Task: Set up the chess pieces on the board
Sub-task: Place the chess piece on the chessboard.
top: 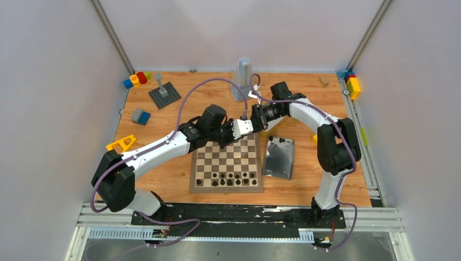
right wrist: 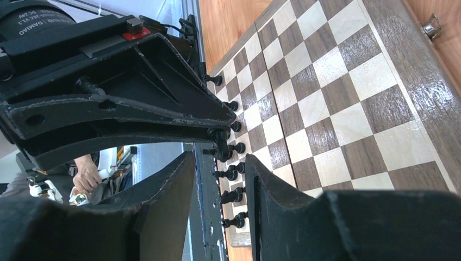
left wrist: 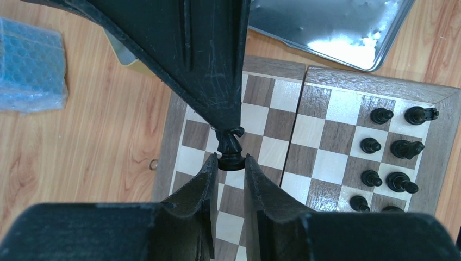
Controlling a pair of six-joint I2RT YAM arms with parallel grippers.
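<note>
- Closest to the lens, at the bottom middle of the left wrist view: left gripper (left wrist: 230,159), almost closed, pinching the black knight (left wrist: 230,144) by its foot.
- Knight's long way: straight up and down the frame, foot low toward the left gripper, head high toward the black wedge coming down from the top.
- That wedge: right gripper (right wrist: 218,157), seen side-on there, tip right at the knight's head. Touching or only just beside, cannot tell.
- In the right wrist view: its two fingers (right wrist: 168,212) well apart at the bottom, about half open, holding nothing, with the knight just ahead of the gap.
- Both arms right at the knight, only the left one holding.
- All of this over the board (left wrist: 331,106), near its left side in the left wrist view. Resting on a square or lifted, cannot tell.
- Other black pieces (left wrist: 371,145) lined up far over at the right.
- Probably a pass from one gripper to the other: close the right one on the head first, then let go with the left.
</note>
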